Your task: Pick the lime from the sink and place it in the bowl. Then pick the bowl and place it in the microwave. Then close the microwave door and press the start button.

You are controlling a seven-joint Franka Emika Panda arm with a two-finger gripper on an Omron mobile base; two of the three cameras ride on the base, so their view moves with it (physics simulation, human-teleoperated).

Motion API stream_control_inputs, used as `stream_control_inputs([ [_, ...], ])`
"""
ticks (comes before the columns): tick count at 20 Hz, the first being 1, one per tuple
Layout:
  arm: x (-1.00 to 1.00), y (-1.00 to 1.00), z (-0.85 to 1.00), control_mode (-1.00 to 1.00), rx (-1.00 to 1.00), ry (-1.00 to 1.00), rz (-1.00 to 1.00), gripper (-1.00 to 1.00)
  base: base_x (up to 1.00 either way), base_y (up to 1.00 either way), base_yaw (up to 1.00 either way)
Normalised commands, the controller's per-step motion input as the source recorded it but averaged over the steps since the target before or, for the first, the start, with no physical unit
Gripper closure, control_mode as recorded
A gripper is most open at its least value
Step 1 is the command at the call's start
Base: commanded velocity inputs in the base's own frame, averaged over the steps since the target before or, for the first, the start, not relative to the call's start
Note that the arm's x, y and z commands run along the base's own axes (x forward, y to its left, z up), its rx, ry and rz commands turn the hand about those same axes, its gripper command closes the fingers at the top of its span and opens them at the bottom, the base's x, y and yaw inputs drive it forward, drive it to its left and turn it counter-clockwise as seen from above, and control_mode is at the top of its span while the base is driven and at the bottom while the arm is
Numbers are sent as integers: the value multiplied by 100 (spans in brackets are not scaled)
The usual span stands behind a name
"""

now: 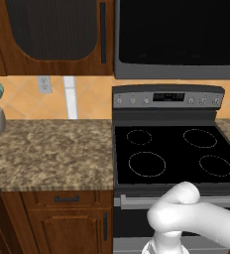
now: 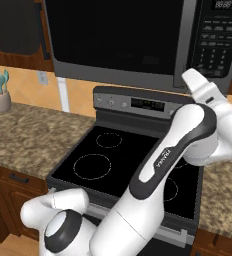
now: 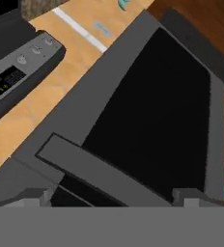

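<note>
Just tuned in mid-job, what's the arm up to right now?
The arm is raised in front of the microwave above the stove, its open claw empty and facing the black microwave door, which looks closed. The claw is close to the door's grey handle bar; I cannot tell if it touches.

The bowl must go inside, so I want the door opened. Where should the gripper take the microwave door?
Probably by the grey handle bar along the microwave door right edge, beside the keypad, coming from the front: the bar stands proud, while the glossy panel is flat.
</note>
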Motion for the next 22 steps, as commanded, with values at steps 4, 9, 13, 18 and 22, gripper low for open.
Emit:
stream_control_inputs([
  [4, 27, -3, -13, -100, 45, 38, 0, -100, 0, 0, 0],
  [9, 32, -3, -18, -100, 27, 41, 0, -100, 0, 0, 0],
  [13, 3, -52, -32, -100, 28, 19, 0, -100, 0, 0, 0],
  [18, 43, -39, -6, -100, 27, 20, 0, -100, 0, 0, 0],
  [22, 51, -31, -1, -100, 22, 13, 0, -100, 0, 0, 0],
])
